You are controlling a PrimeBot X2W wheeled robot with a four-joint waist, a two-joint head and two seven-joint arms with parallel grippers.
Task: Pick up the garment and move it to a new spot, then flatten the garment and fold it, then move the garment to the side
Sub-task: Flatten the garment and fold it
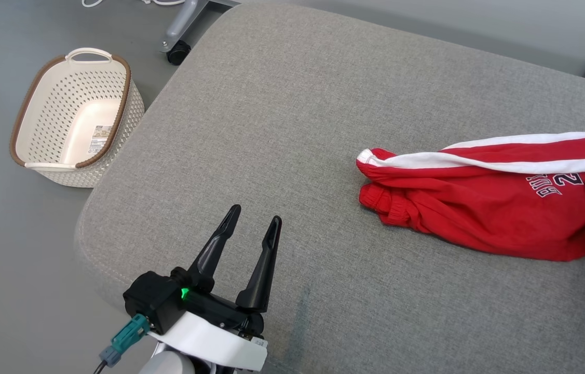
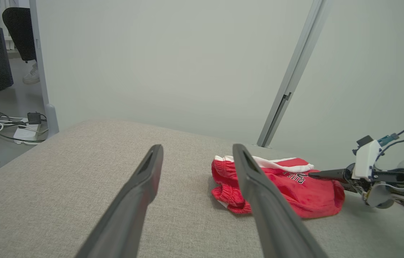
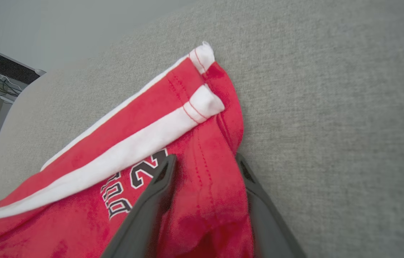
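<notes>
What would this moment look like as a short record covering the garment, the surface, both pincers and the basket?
garment: red shorts with white stripes, bunched, not flattened
padded surface: grey, garment lies on its right part
left pincer: open, holding nothing, apart from the garment
right pincer: fingers straddle a fold at the garment's hem end; firm grip unclear
basket: pale, perforated, on the floor left of the surface

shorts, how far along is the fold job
Done: nothing; the shorts lie bunched on the cushion. In hand: the right gripper straddles a fold at the leg hem; a firm pinch isn't clear. The left gripper hovers open, apart from them. Left: lift, move, flatten, fold, set aside.
</notes>
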